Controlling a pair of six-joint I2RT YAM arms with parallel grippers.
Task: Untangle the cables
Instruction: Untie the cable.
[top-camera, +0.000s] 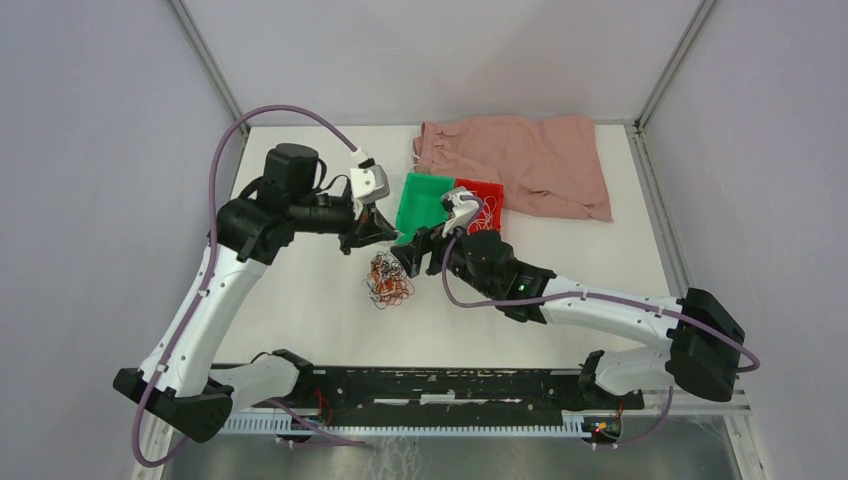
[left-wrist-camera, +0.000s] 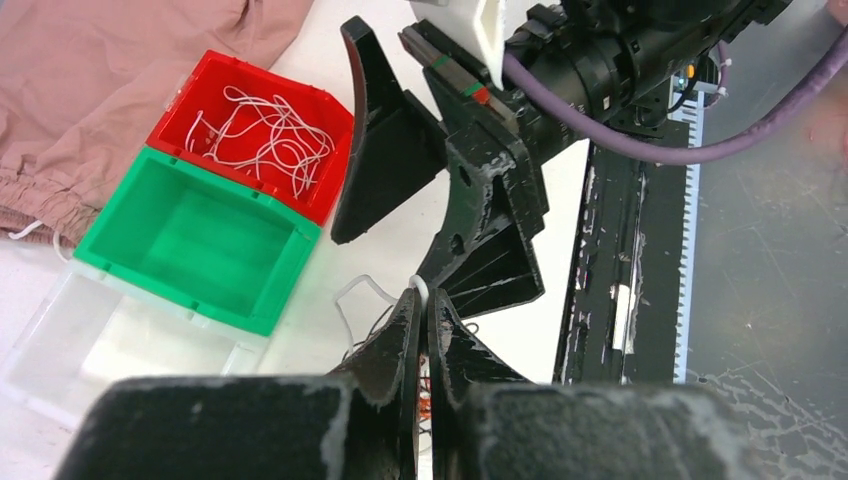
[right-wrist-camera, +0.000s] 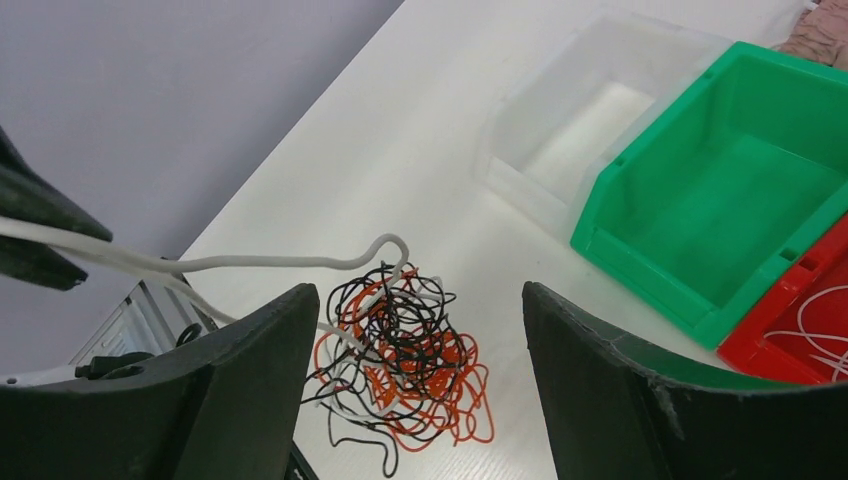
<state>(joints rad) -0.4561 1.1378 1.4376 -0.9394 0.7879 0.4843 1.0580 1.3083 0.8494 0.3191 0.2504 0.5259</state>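
The cables form a tangle (top-camera: 388, 280) of black, orange and white wires on the white table, between the two arms. My left gripper (top-camera: 378, 232) hovers well above its far side, shut (left-wrist-camera: 422, 296) on one white cable (right-wrist-camera: 250, 263). That cable runs slack from the tangle (right-wrist-camera: 410, 360) up to the left fingers (right-wrist-camera: 40, 210). My right gripper (top-camera: 410, 255) is open (right-wrist-camera: 418, 300), with its two fingers spread wide either side of the tangle and above it, touching nothing. Several loose white cables (left-wrist-camera: 265, 135) lie in the red bin (left-wrist-camera: 325, 200).
A green bin (top-camera: 408, 205) and the red bin (top-camera: 490, 190) stand side by side just behind the grippers, the green one empty. A clear bin (right-wrist-camera: 590, 110) sits against the green one. A pink cloth (top-camera: 520, 160) lies at the back right.
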